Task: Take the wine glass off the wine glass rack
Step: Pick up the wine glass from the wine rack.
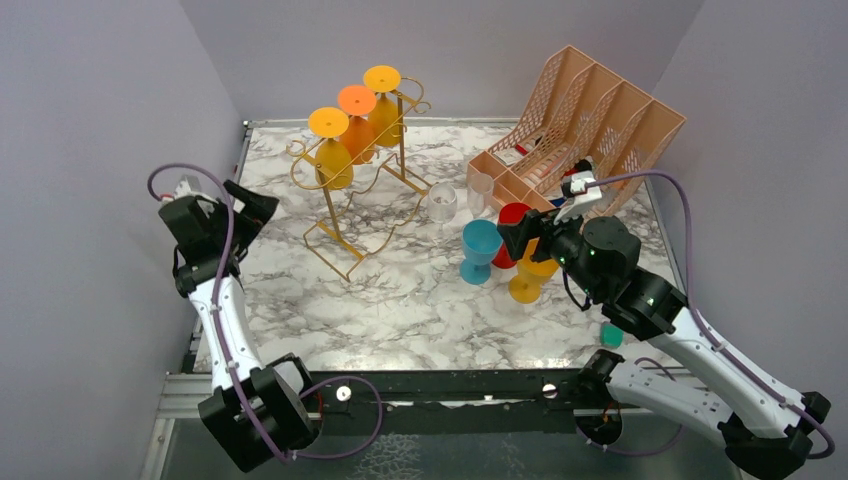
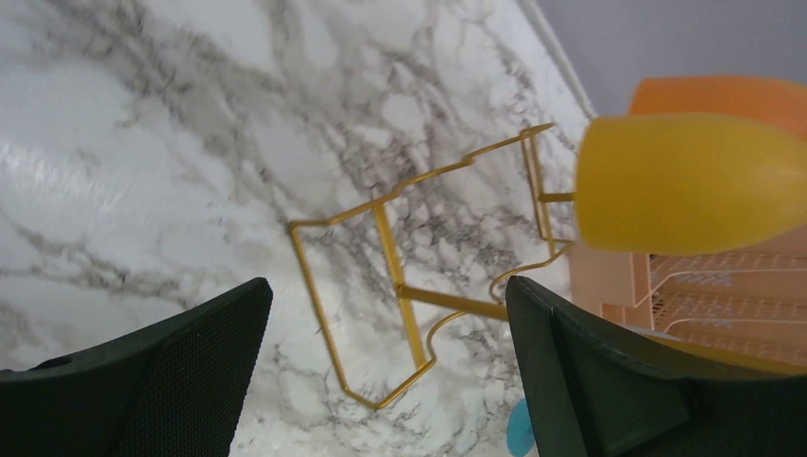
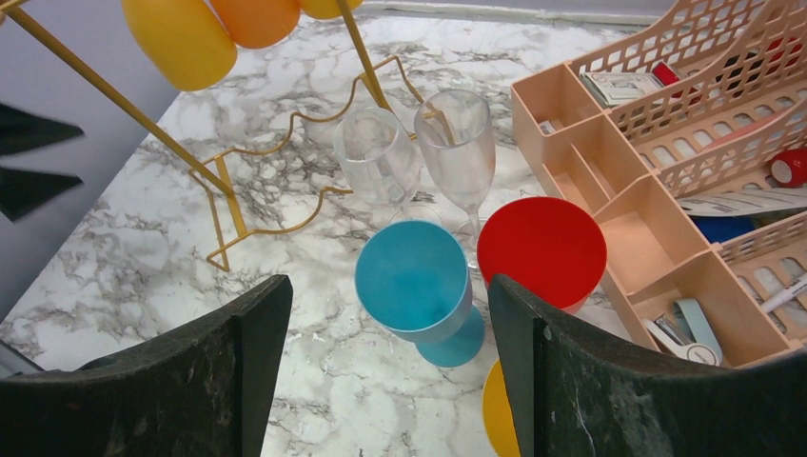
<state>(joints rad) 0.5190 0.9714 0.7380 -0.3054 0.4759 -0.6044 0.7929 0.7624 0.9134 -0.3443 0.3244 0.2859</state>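
Three yellow and orange plastic wine glasses (image 1: 357,122) are hung inverted on the thin gold wire rack (image 1: 332,218); the left jaws and the right jaws are spread, empty.

**Rack back left, organizer back right, glasses between**

The wine glass rack (image 1: 329,212) stands on the counter (image 1: 400,310) toward its back left. Three wine glasses (image 1: 358,130) hang upside down from the rack's top rails, in a row running from front left to back right. The file organizer (image 1: 590,110) sits in the back right corner, with small items in its compartments. Between the rack and the organizer, just before the organizer's front edge, a cluster of glasses (image 1: 480,240) stands upright on the counter. Two of them are nearest the rack, and three more stand in front and to the right. The right tool (image 3: 388,286) hangs over that cluster. The left tool (image 2: 388,284) is at the counter's left edge, left of the rack and apart from it.
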